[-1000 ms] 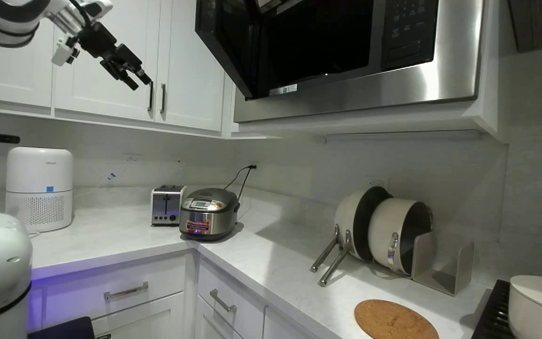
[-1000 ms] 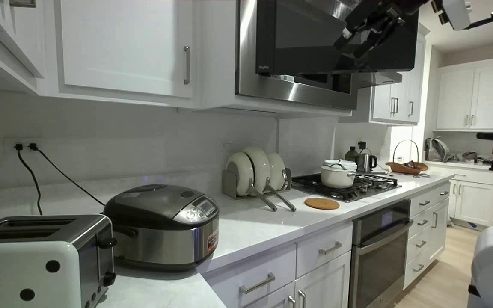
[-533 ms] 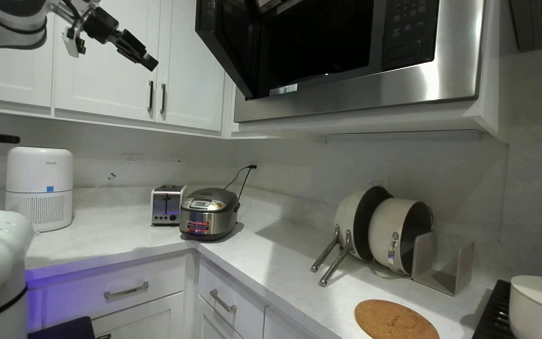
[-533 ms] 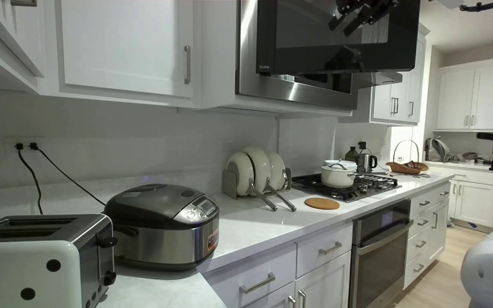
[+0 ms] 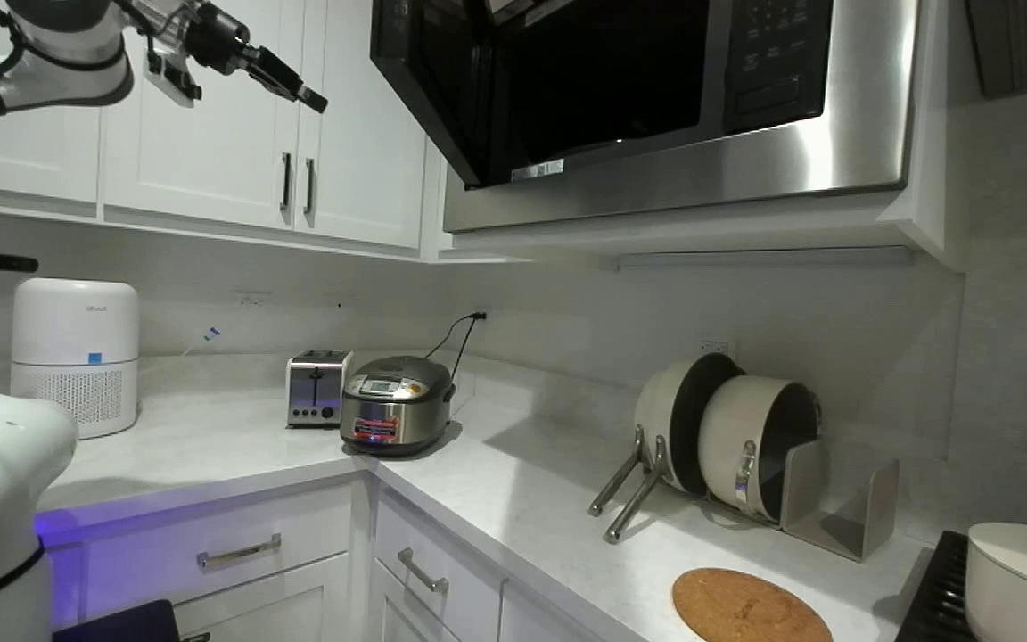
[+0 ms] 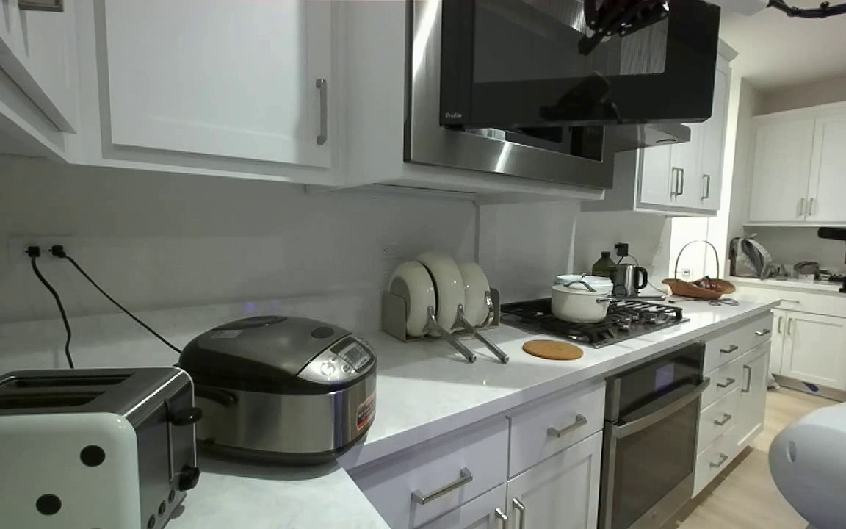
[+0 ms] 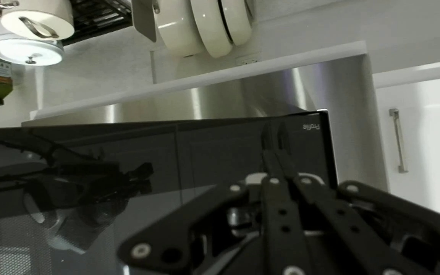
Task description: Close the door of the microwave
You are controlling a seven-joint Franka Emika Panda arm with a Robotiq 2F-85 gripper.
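The microwave [image 5: 866, 98] hangs under the white cabinetry with its door [image 5: 433, 98] swung out, so the dark cavity shows. The door's glossy outer face [image 6: 533, 66] fills much of the upper middle in an exterior view, and its glass [image 7: 220, 152] spreads across the wrist view with the arm mirrored in it. My gripper [image 5: 316, 101] is up in front of that outer face, apart from it in an exterior view. Its fingers [image 7: 271, 164] are together with nothing between them, pointing at the glass near the "Profile" lettering. Part of the gripper is cut off at the top in an exterior view.
White cabinet doors [image 5: 201, 116] with bar handles lie behind the arm. On the counter below stand a toaster [image 5: 317, 390], a rice cooker [image 5: 398, 406], racked pans [image 5: 754, 437] and an air purifier [image 5: 75, 357]. A white pot [image 6: 577, 303] sits on the stove.
The fingers have gone from spread to shut. The gripper has risen, shifting rightward and turning in an exterior view. The microwave door has not moved.
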